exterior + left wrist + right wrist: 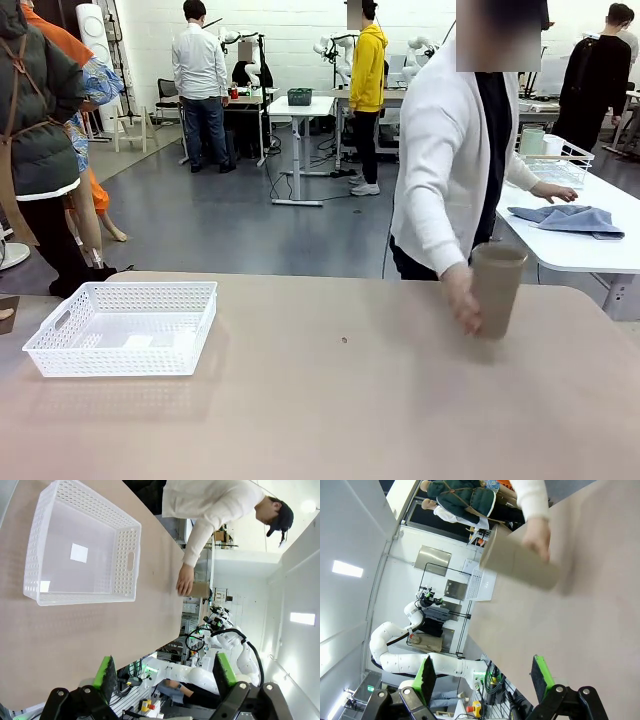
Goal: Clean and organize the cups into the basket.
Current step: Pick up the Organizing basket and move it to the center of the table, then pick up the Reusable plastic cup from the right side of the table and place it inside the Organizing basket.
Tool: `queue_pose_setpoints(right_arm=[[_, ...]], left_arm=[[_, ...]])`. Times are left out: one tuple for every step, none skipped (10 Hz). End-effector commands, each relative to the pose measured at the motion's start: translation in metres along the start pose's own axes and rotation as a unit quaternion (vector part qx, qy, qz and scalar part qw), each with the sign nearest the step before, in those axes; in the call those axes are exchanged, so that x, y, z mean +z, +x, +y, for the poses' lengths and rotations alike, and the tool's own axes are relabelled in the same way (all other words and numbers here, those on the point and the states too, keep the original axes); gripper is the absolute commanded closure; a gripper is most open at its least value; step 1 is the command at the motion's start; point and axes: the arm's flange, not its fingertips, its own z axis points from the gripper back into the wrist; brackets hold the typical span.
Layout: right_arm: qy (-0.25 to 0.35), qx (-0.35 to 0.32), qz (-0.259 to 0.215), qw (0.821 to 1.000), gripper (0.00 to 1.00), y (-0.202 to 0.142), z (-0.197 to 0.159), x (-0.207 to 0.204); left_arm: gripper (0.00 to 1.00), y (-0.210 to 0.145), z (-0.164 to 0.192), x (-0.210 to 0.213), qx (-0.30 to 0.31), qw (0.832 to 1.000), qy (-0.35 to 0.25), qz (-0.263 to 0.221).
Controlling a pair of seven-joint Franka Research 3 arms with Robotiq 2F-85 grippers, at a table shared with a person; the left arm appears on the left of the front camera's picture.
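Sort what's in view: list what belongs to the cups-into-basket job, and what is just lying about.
Belongs to the job:
- tan-brown cup, gripped by the person's hand
- white lattice basket, no cups in it yet

Just lying about:
- blue cloth on the side table
- white wire basket on that same table

table [330,400]: tan; basket [122,325]: white, left end; cup [497,290]: right side, held tilted in the person's hand
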Motion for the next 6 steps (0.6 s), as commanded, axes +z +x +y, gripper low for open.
queue_pose_setpoints(right_arm=[[-0.003, -0.003, -0.002, 1.0, 0.0, 0.0007, -0.0006, -0.0001], [-0.003, -0.003, -0.002, 1.0, 0.0, 0.0007, -0.0006, -0.0001], [-0.003, -0.003, -0.002, 1.0, 0.0, 0.0007, -0.0006, -0.0001], [-0.003, -0.003, -0.002, 1.0, 0.0, 0.0007, -0.0006, -0.0001], [-0.003, -0.003, -0.002, 1.0, 0.0, 0.0007, -0.0006, -0.0001], [-0.003, -0.003, -0.002, 1.0, 0.0, 0.0007, -0.0006, -0.0001]], left_arm=[[0.0, -0.0003, -0.0003, 0.0013, -0.004, 1.0, -0.011, -0.003], [0.0, -0.0003, -0.0003, 0.0013, -0.004, 1.0, -0.011, -0.003], [0.0, -0.0003, -0.0003, 0.0013, -0.004, 1.0, -0.011, -0.003], [0.0, -0.0003, -0.0003, 0.0013, -0.004, 1.0, -0.011, -0.003], [0.0, -0.0003, -0.0003, 0.0013, -0.004, 1.0, -0.011, -0.003], [0.0, -0.0003, -0.0003, 0.0013, -0.004, 1.0, -0.011, -0.003]])
